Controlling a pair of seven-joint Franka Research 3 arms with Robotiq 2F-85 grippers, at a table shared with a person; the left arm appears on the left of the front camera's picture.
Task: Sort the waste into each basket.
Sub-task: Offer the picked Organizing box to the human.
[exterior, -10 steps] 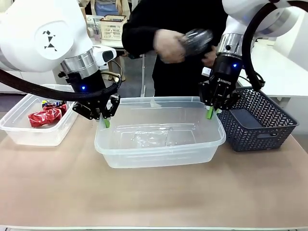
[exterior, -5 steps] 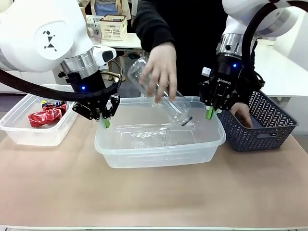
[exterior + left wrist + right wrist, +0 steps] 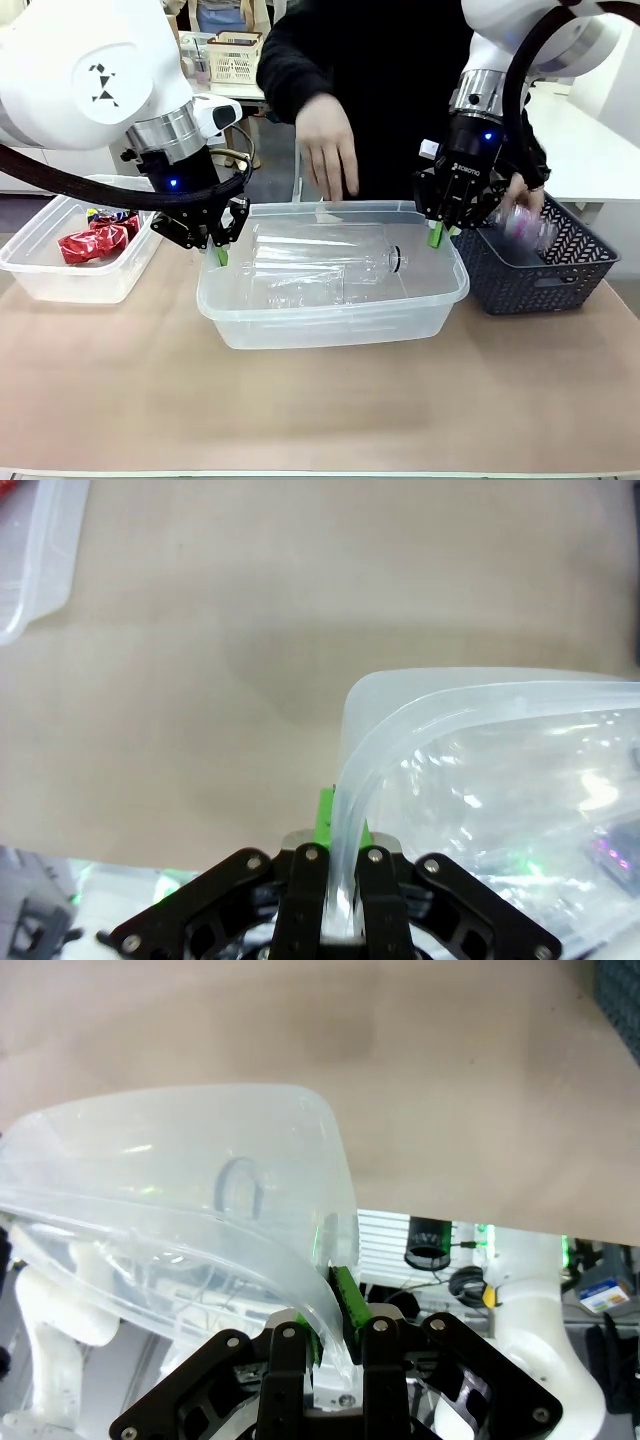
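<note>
Table point(image 3: 320, 410): two tubs point(image 3: 330, 300), grey basket point(image 3: 535, 265)

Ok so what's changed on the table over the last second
The person's hand lowered a clear bottle into the middle tub and let go; it now lies on its side there, and the hand has lifted away. Their other hand went to the grey basket and is lifting something from it, too blurred to name. Both claws, left and right, stayed clamped on the tub's rim. The side tub with red wrappers is unchanged.

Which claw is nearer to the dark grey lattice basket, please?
The right. The right claw, gripping the middle tub's rim, is beside the lattice basket; the left claw grips the tub's opposite end.
</note>
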